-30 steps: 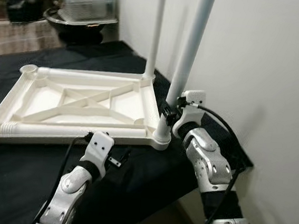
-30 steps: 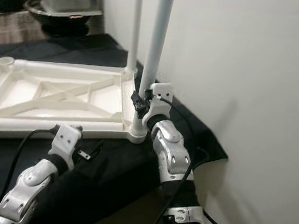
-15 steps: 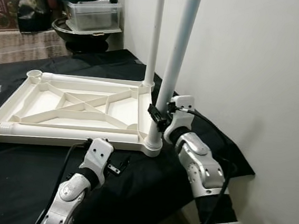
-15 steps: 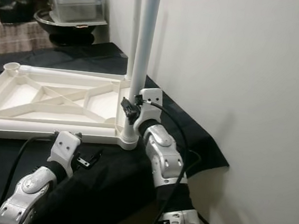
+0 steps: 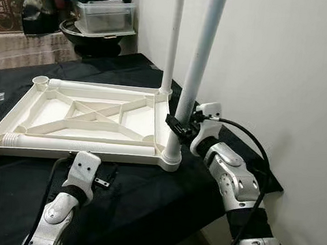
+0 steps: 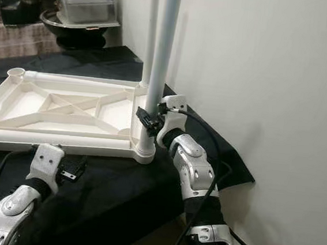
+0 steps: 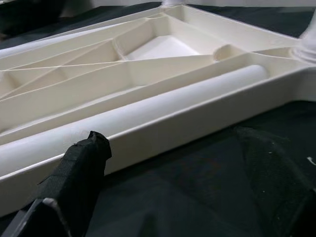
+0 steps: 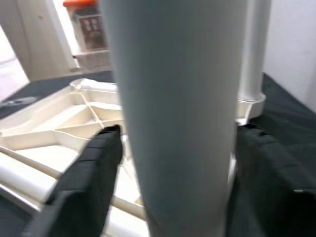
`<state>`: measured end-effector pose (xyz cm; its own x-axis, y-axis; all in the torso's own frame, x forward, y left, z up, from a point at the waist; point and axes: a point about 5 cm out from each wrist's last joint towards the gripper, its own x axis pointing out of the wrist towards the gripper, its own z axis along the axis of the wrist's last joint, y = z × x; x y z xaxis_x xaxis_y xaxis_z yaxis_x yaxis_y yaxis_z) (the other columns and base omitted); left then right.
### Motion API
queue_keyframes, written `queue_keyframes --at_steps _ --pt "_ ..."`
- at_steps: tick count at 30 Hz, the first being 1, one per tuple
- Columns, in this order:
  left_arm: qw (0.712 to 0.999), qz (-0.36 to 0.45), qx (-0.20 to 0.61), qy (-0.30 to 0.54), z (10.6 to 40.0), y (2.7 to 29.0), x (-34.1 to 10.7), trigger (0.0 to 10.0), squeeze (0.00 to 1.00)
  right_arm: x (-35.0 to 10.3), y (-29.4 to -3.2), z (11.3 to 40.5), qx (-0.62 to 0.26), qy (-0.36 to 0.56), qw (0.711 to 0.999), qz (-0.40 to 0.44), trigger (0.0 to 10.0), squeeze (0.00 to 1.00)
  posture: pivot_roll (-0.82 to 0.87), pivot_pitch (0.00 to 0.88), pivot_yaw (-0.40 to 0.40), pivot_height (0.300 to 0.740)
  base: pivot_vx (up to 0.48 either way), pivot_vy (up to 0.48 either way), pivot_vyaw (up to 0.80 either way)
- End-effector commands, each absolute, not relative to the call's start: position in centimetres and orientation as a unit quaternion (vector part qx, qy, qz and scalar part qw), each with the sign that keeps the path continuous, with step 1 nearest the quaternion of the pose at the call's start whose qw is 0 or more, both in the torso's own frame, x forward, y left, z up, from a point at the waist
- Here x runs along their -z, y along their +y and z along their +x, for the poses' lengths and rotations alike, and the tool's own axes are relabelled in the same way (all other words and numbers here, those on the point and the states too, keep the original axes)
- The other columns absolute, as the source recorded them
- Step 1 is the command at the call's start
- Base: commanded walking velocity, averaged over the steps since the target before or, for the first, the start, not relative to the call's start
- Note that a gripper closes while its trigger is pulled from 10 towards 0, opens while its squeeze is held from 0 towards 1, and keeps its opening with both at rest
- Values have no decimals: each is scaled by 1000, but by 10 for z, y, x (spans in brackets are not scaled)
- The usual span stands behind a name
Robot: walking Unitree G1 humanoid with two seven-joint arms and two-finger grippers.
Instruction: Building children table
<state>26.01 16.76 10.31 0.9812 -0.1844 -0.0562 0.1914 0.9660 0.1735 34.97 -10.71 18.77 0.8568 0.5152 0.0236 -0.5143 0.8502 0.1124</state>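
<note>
We see the white tabletop (image 5: 88, 118) lying underside up on the black-covered worktop (image 5: 162, 197), its ribs and corner sockets facing the ceiling. Two white legs stand in the corners on our right side: the far leg (image 5: 172, 39) near the wall, and the near leg (image 5: 194, 73) in the front right socket, its long axis close to vertical with a slight lean toward the wall.

Our right gripper (image 5: 181, 128) is at the lower part of the near leg, and in the right wrist view the leg (image 8: 173, 113) fills the gap between the two black fingers (image 8: 91, 182), one on each side. We judge them open around the leg, just above the socket.

Our left gripper (image 5: 107, 179) rests low at the front edge of the tabletop, well apart from both legs. A third leg (image 7: 148, 106) lies flat in the channel along that front edge, its long axis parallel to the edge and just beyond the left finger (image 7: 79, 165). We cannot tell whether the left fingers are spread or closed.

Since the right arm is on the upright leg, the seating push probably runs straight down its axis into the socket, and the lean may need correcting first.
</note>
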Motion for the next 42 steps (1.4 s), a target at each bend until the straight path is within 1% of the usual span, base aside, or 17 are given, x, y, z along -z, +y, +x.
queue_keyframes --at_steps 1,2,3,7,8,19,22,24,25,26,27,28,29,38,39,41,42 --pt "991 94 96 26 257 167 -102 10000 0 -188 -107 348 -281 6 958 52 10000 1000 97 0 -69 740 0 0 0" --pt "991 94 96 26 257 167 -102 10000 0 -188 -107 348 -281 6 958 52 10000 1000 97 0 -69 740 0 0 0" --pt "991 94 97 26 257 167 -102 10000 0 -188 -106 348 -287 8 957 45 10000 0 97 0 -69 740 0 0 0" --pt "990 94 102 27 256 166 -102 10000 0 -198 -109 347 -340 -10 939 38 10000 0 95 0 -66 740 0 0 0" --pt "990 95 104 27 257 165 -103 10000 0 -203 -116 348 -390 -20 921 12 10000 0 97 0 -68 740 0 0 0" --pt "989 92 109 24 257 159 -103 10000 0 -204 -133 367 -433 13 900 -42 9882 0 111 0 -92 740 0 0 0" --pt "989 88 113 24 255 153 -102 10000 0 -204 -129 380 -436 27 898 -54 7686 0 128 0 -107 740 0 0 0" --pt "989 88 113 24 255 153 -102 10000 0 -204 -129 380 -436 27 898 -54 7686 0 128 0 -107 740 0 0 0" --pt "989 88 114 23 255 153 -102 10000 0 -202 -128 382 -436 31 898 -55 4471 0 137 0 -113 740 0 0 0" --pt "989 88 113 23 255 153 -103 10000 0 -200 -127 384 -433 35 899 -57 2902 0 141 0 -115 740 0 0 0" --pt "989 88 113 22 255 153 -103 10000 0 -199 -126 386 -430 39 900 -58 1529 0 142 0 -116 740 0 0 0" --pt "989 88 113 22 255 153 -103 10000 0 -199 -126 386 -430 39 900 -58 1529 0 142 0 -116 740 0 0 0" --pt "989 89 112 22 255 154 -103 10000 0 -198 -126 387 -425 39 903 -56 0 0 142 0 -116 740 0 0 0" --pt "989 91 110 21 254 156 -104 10000 0 -199 -131 392 -399 32 915 -41 0 0 143 0 -116 740 0 0 0" --pt "989 91 111 22 254 155 -104 10000 0 -199 -136 395 -366 35 929 -45 0 0 142 0 -115 740 0 0 0" --pt "989 91 111 22 254 155 -104 10000 0 -199 -136 395 -366 35 929 -45 0 0 142 0 -115 740 0 0 0" --pt "989 91 112 22 253 155 -104 10000 0 -197 -143 401 -286 49 956 -35 0 0 139 0 -116 740 0 0 0"
